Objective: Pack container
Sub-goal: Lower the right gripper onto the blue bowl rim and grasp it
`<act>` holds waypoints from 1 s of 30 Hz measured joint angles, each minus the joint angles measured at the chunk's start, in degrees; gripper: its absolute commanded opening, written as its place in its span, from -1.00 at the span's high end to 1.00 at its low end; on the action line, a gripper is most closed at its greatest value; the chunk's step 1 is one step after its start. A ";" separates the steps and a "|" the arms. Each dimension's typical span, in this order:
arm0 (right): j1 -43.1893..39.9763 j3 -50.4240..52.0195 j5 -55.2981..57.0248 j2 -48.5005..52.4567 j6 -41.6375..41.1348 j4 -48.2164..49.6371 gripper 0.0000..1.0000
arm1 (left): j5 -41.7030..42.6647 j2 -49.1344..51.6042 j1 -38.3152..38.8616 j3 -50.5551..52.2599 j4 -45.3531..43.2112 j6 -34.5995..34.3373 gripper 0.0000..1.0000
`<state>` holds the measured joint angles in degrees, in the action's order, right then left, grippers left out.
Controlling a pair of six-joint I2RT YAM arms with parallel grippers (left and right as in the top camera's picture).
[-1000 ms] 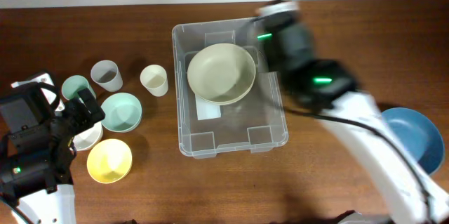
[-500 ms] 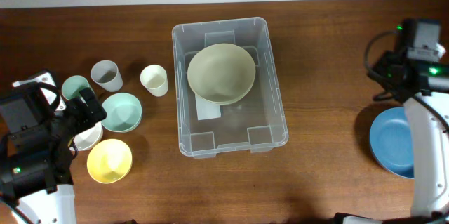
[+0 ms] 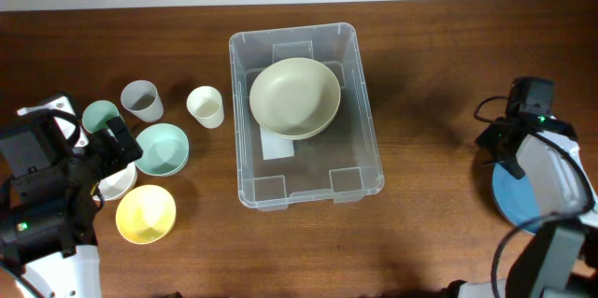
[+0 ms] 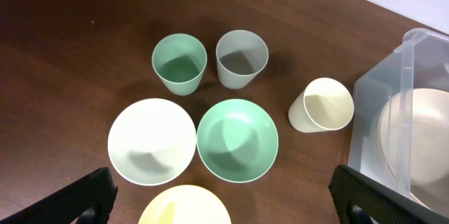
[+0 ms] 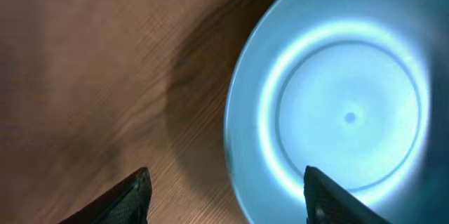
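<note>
Blue bowl (image 5: 344,112) fills the view under my right tool (image 5: 228,178), partly open and empty. Left tool (image 4: 223,189), also open and empty, hangs over the cups (image 4: 242,57) and bowls (image 4: 237,140). Between both arms, the container (image 3: 370,149) lies lengthwise away from me on the counter (image 3: 430,242), holding 1 pale bowl (image 3: 294,97).

Desk (image 3: 439,74): brown wood, grain visible, low sheen.
Container (image 3: 291,30): clear plastic, smooth and glossy.
Beige bowl (image 3: 294,97): looked like plastic, smooth, matt.
Blue plate (image 5: 351,112): smooth, glossy, carried bright reflections.
Grey cup (image 4: 242,57): smooth, matt, appeared faintly translucent.
Green bowl (image 4: 237,140): smooth, had a satin finish.
</note>
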<state>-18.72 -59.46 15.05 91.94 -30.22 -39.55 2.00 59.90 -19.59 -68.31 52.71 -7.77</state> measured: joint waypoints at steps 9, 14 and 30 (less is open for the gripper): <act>0.00 0.13 3.08 7.17 0.00 4.57 -0.30 | 0.00 0.00 0.00 0.00 0.02 0.00 -0.99; 0.00 0.13 5.38 10.23 0.00 5.81 -0.29 | 0.02 0.00 0.00 0.00 0.04 0.00 -0.99; -2.05 0.13 8.46 12.61 -0.39 6.91 0.73 | 0.02 0.00 0.00 0.00 0.04 0.00 -0.99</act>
<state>-20.78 -59.33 23.51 104.55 -30.61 -32.64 2.02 59.90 -19.59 -68.31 52.75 -7.77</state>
